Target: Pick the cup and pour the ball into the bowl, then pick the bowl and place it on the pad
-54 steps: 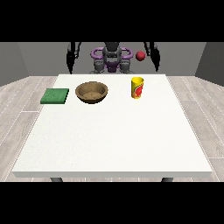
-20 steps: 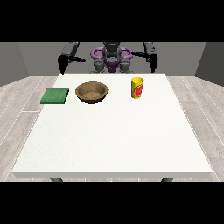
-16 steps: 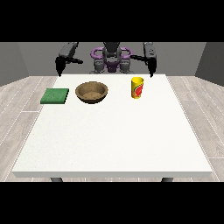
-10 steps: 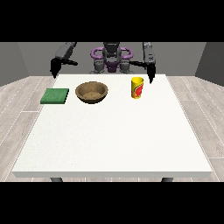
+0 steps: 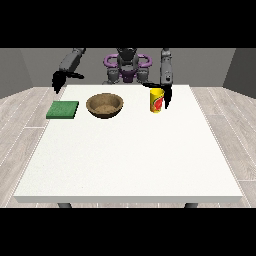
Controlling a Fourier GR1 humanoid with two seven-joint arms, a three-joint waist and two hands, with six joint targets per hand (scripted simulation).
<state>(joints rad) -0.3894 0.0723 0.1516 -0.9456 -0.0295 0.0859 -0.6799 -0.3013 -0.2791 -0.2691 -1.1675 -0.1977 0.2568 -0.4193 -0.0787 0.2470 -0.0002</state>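
Grey torso (image 5: 128, 70) with purple ring-shaped hips at upper centre; grey forearms; black hands (image 5: 168, 95) seen.

Bare test room: large white table (image 5: 128, 160) extending forward from the hand at the view's right (image 5: 167, 95), grey plank floor (image 5: 225, 120) beyond it, plain grey walls (image 5: 210, 67) behind.

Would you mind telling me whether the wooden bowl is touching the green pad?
Apart. The front view shows a strip of white table between the wooden bowl and the green pad.
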